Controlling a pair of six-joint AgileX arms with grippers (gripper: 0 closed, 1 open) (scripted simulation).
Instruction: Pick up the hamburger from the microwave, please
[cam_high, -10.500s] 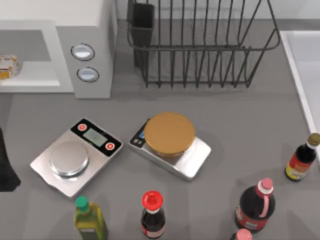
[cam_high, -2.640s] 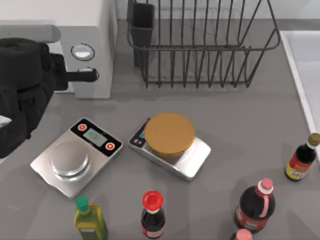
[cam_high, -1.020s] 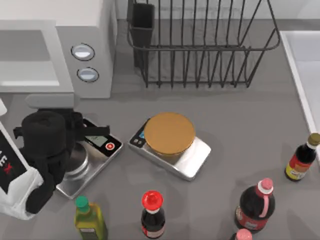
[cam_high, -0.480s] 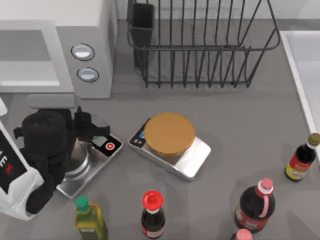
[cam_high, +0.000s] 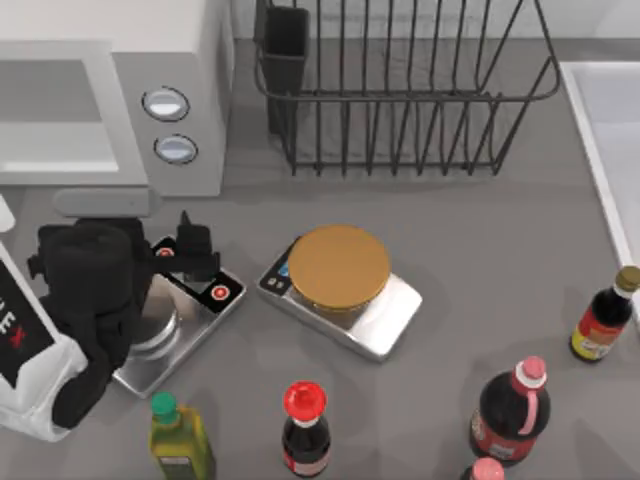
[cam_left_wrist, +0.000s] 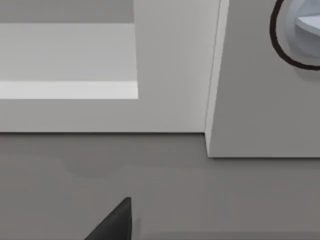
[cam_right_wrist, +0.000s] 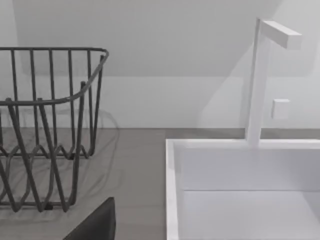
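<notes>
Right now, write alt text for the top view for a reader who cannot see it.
The left arm's gripper hangs over a silver scale in front of the white microwave. A second scale carries a golden-brown disc; a wire rack stands behind, bottles in front.

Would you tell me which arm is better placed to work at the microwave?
Left: the left gripper hangs over the scale before the microwave; the right wrist view faces the rack and sink.

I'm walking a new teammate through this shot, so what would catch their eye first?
The black left arm looms over the silver scale at the table's left, just in front of the white microwave. Next, the golden-brown disc on the middle scale, before the dark wire rack.
</notes>
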